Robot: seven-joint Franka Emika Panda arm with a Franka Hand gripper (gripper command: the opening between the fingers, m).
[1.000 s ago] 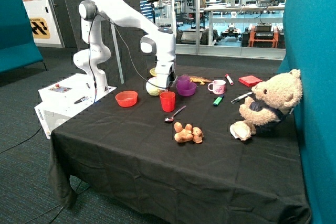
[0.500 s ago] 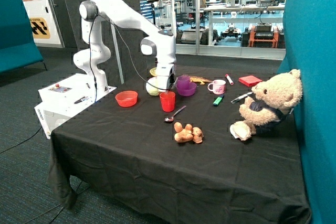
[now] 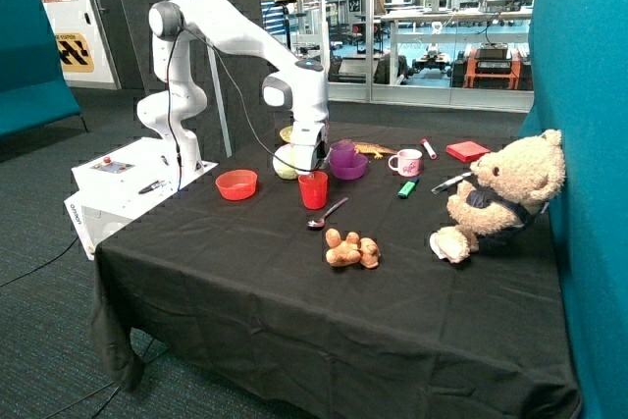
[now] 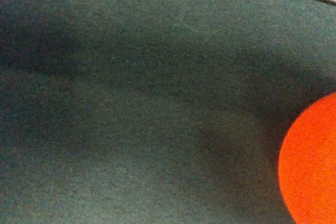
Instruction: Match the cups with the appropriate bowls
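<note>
At frame centre, the claw [image 3: 308, 166] hung just above the red cup [image 3: 313, 189] on the desk [image 3: 294, 282]; its opening could not be judged. Purple cup [image 3: 342, 153] sat in purple bowl [image 3: 348, 168]; red bowl [image 3: 236, 184] stood apart, left.

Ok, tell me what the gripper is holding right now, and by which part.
It cannot be told. The gripper is low at the rim of the red cup, which stands on the table, but no grasp is visible.
</note>
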